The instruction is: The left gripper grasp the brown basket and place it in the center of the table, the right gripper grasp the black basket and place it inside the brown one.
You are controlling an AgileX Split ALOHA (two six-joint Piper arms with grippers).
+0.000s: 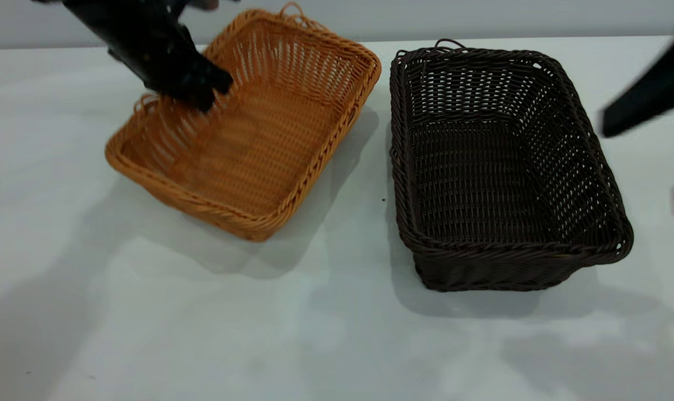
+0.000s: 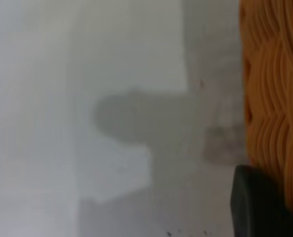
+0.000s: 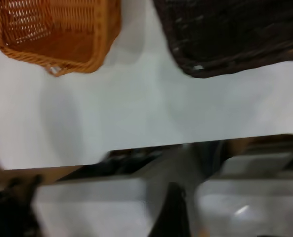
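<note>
Tan-orange wicker fills my view on the left side: the brown basket [image 1: 247, 128] lies on the table [image 1: 147, 312] left of centre, its long axis slanting from the near left toward the far right, one end lifted so it sits tilted. My left gripper [image 1: 206, 92] is at its far-left rim, fingers pinching the braided edge. The left wrist view shows that braid [image 2: 274, 98] close up only at its right edge, with 1 dark finger [image 2: 257, 207] against it. The black basket [image 1: 498, 167] stands flat just to the right, apart from the brown one, long axis running near to far. Both baskets hold nothing. My right gripper [image 1: 648, 94] hangs above the table's right edge; its fingers are spread. The right wrist view shows both baskets side by side.
</note>
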